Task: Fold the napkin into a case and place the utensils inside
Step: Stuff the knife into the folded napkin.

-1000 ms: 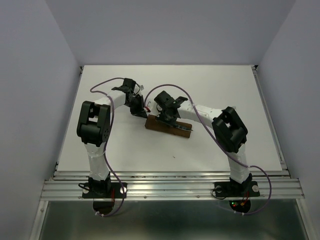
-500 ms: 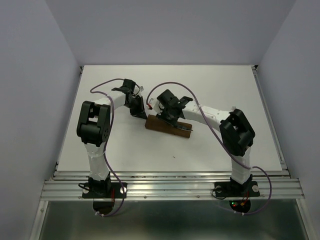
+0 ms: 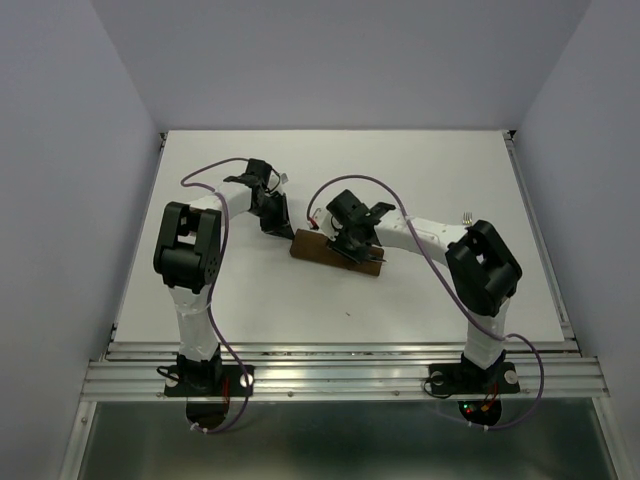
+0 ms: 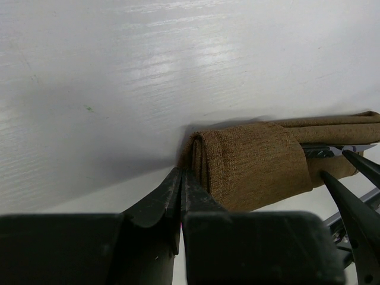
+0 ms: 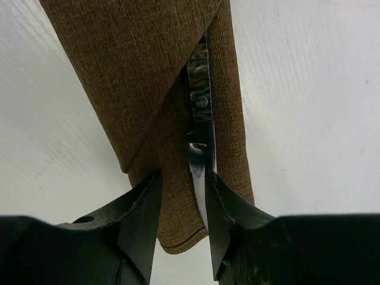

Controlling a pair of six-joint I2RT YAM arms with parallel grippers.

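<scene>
While the case [image 3: 312, 248] lies flat in the middle of the table [image 3: 400, 170], the left gripper [image 4: 180, 184] sits closed at its folded end; whether cloth is pinched is unclear. The right gripper [image 5: 182, 178] stands open astride the blade of the knife [image 5: 200, 119], whose handle is tucked inside the case.

My right gripper [image 3: 352, 240] slides right along the case [image 3: 312, 247], its jaws spreading beside the knife [image 5: 200, 148]; the elbow swings right and nearer.

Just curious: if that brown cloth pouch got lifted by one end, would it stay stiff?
Probably not: the case is soft woven cloth, loosely folded, so it would likely sag. The smooth metal knife inside might slip out.
</scene>
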